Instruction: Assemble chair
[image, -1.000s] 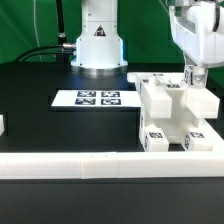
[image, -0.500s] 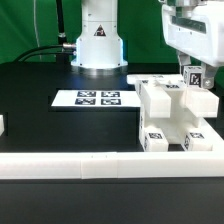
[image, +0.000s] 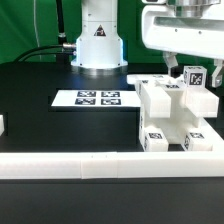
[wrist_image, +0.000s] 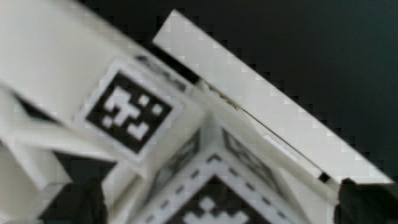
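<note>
Hovering over the chair (image: 165, 112), my pincer (image: 176, 66) is cropped by the frame's top edge, and its fingers stand wide apart. Wrist view: blurred white chair panels, two tags (wrist_image: 125, 105), one cut off. Count: one chair assembly, one marker board (image: 98, 98) bearing four tags, one border rail (image: 100, 165). Chair: white, blocky, tagged, on the black table (image: 40, 90) at the exterior view's right, just behind the rail.

White pieces on a black table (image: 40, 125)

The chair (image: 175, 118), at the right of the frame, is seen in plain white, with small black-and-white square tags (image: 153, 138) borne on its pieces. Four such tags are printed on the white marker board (image: 98, 98) at centre. A white border rail (image: 90, 165) is shown along the bottom.
</note>
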